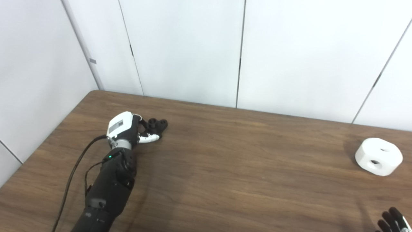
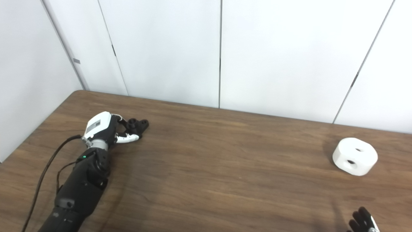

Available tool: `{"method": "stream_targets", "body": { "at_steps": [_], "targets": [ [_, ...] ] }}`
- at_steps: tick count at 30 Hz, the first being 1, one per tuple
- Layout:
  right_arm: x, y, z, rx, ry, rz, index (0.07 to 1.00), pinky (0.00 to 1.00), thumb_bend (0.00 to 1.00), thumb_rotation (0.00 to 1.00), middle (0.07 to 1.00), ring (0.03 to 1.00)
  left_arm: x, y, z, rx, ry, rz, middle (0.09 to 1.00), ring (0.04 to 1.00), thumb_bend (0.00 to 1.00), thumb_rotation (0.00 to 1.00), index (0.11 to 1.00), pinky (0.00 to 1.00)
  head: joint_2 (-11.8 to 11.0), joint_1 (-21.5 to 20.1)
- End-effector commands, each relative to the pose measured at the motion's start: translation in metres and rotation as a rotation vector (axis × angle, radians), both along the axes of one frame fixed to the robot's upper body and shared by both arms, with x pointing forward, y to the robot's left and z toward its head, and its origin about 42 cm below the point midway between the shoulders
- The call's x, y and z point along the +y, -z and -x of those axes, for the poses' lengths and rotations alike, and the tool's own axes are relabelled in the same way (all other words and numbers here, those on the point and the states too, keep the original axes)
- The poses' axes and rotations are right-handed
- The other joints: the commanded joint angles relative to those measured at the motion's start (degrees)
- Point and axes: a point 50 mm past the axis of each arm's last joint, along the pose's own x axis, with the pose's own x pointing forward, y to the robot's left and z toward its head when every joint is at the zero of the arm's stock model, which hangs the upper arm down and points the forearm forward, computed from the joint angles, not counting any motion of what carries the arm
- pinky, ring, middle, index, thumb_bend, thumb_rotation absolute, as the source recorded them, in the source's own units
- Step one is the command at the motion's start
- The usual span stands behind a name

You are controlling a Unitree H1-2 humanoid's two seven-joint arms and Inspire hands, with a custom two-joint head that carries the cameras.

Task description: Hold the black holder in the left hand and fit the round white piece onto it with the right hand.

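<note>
Black holder (image 1: 156, 125): it was seen lying on the table near the far left corner, just beyond the left hand, with two round sockets facing up.
Left hand (image 1: 128, 128): it was stretched out low over the table, its fingers (image 1: 148, 139) curled about the near side of the black holder; whether the piece was firmly grasped or only touched could not be told.
Round white piece (image 2: 354, 156): it was found resting flat on the table at the far right, well apart from the holder, with two dark holes in its top face.
Right hand (image 2: 363, 220): only dark fingertips were seen at the bottom right edge, near the white piece but clear of it; its state could not be told.
Table (image 1: 225, 167): a brown wood-grain top was seen against white wall panels.
</note>
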Motion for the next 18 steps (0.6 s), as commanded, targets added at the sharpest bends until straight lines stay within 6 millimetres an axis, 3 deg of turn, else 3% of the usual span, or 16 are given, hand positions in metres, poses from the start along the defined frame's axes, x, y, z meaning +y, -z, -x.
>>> {"method": "stream_targets", "body": {
  "at_steps": [1,18],
  "targets": [
    [-0.0015,-0.0112,0.0021,-0.046,-0.003,0.009,1.0,1.0,0.62,0.98,1.0,1.0,0.0019,-0.0109,-0.008,-0.058,-0.009,0.005,0.801,0.886,0.55,0.07,0.492,0.84,0.08,0.0],
    [-0.0031,-0.013,0.003,-0.044,-0.003,0.027,1.0,1.0,0.66,0.98,1.0,1.0,0.0002,-0.0093,-0.007,-0.063,0.01,0.013,0.762,0.845,0.52,0.04,0.484,0.75,0.46,-0.86]
  ]
}}
